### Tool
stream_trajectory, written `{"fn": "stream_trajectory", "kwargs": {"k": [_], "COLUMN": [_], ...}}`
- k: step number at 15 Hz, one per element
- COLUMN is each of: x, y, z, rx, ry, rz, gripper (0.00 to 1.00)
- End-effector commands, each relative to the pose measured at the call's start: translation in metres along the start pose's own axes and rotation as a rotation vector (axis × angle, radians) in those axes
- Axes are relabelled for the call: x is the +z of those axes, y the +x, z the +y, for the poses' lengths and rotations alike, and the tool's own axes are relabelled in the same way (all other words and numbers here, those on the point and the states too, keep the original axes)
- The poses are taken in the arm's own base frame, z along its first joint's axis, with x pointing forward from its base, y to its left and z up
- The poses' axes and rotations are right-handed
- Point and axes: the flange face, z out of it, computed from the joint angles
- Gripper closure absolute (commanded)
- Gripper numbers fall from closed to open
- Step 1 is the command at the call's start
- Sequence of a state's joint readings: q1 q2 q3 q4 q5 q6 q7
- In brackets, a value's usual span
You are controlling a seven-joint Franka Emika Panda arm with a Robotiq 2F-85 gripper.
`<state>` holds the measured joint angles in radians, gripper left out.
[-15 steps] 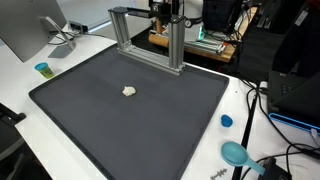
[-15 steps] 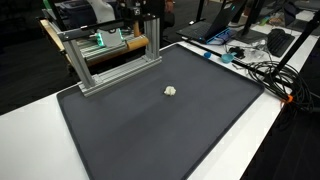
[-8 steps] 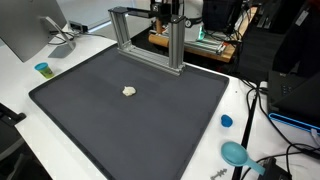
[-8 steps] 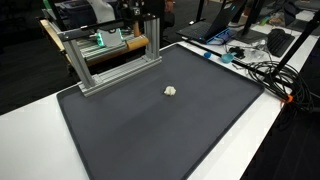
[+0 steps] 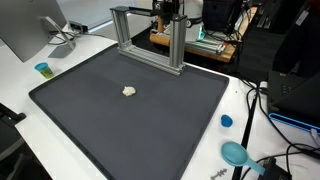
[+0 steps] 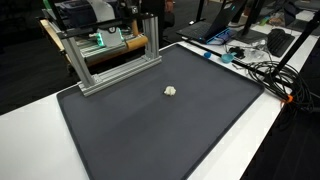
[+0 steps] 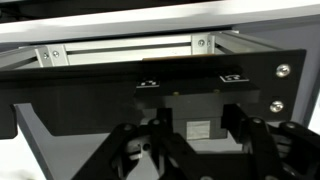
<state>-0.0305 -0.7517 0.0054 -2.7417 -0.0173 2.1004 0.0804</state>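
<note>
My gripper [image 7: 198,128] is high at the back of the scene, behind the top bar of an aluminium frame [image 5: 176,45], and shows only in part in both exterior views [image 5: 167,8] [image 6: 128,10]. In the wrist view its two dark fingers [image 7: 160,125] stand apart with a dark block between them, facing the frame's bars [image 7: 120,50]. A small white crumpled lump [image 5: 129,91] [image 6: 171,90] lies alone on the black mat [image 5: 120,135] [image 6: 150,140], well away from the gripper.
The frame [image 6: 110,50] stands on the mat's back edge. A small blue cup [image 5: 42,69] and a monitor [image 5: 30,30] stand off the mat on one side. A blue cap [image 5: 227,121], a teal dish [image 5: 236,153] and cables [image 6: 260,65] lie on the other.
The arm has shifted slightly behind the frame. The white lump and everything else are where they were.
</note>
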Motion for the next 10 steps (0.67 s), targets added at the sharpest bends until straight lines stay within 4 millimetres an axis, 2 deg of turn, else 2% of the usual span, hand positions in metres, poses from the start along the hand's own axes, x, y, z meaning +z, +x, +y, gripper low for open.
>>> {"fn": "stream_trajectory", "kwargs": {"k": [1, 7, 8, 9, 10], "x": [-0.0028, -0.0003, -0.0005, -0.0008, -0.0013], "y": [-0.0091, -0.0068, -0.0068, -0.0061, -0.0053], "z": [0.0052, 0.0004, 0.0003, 0.0004, 0.0001], "rx": [-0.002, -0.005, -0.002, -0.001, -0.001], "ry": [0.022, 0.011, 0.013, 0.013, 0.014], "rz": [-0.034, -0.022, -0.022, -0.022, -0.021], "gripper": [0.66, 0.66, 0.18, 0.15, 0.35]}}
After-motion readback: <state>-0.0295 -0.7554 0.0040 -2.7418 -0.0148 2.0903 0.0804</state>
